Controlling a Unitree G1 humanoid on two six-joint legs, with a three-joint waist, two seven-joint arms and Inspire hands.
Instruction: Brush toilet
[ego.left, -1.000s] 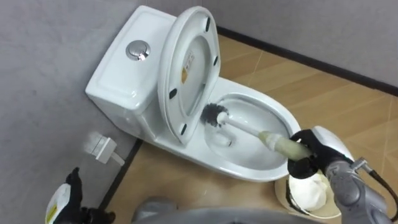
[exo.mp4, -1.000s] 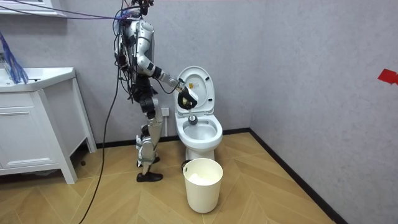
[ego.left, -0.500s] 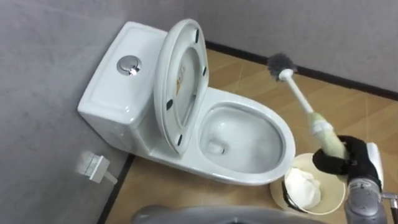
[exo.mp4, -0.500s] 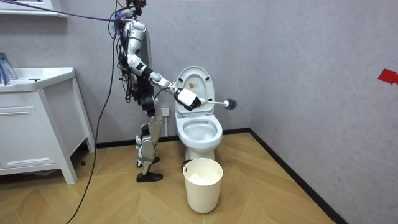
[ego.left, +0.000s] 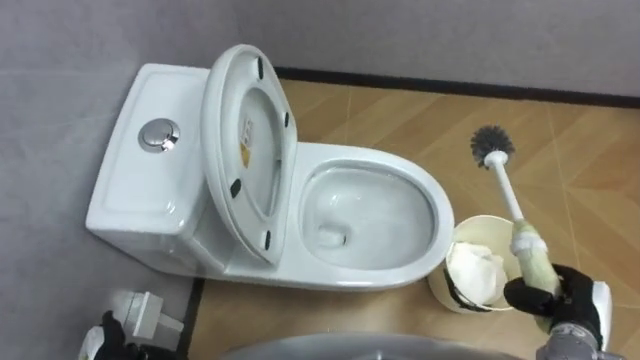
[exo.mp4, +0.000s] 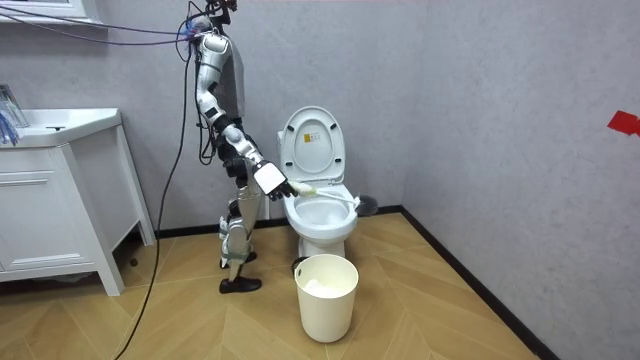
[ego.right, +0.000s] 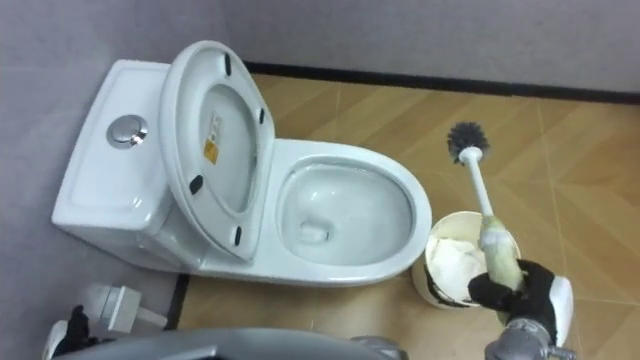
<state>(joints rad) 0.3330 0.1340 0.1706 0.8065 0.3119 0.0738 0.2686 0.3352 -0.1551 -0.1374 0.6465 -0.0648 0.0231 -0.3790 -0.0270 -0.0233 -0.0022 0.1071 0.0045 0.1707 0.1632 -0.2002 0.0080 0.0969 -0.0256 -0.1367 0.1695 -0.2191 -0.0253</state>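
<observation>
Robot stands left of toilet (exo.mp4: 322, 218), lid (exo.mp4: 312, 145) up. Right hand (exo.mp4: 270, 180) grips toilet brush (exo.mp4: 335, 197) over floor. White bin (exo.mp4: 326, 295) nearer.

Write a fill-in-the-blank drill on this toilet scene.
1. The brush is held in the robot's ___ hand.
2. Its bristles are over the ___, not over the bowl.
3. The seat is ___, not down.

Missing words: right; floor; up.
</observation>
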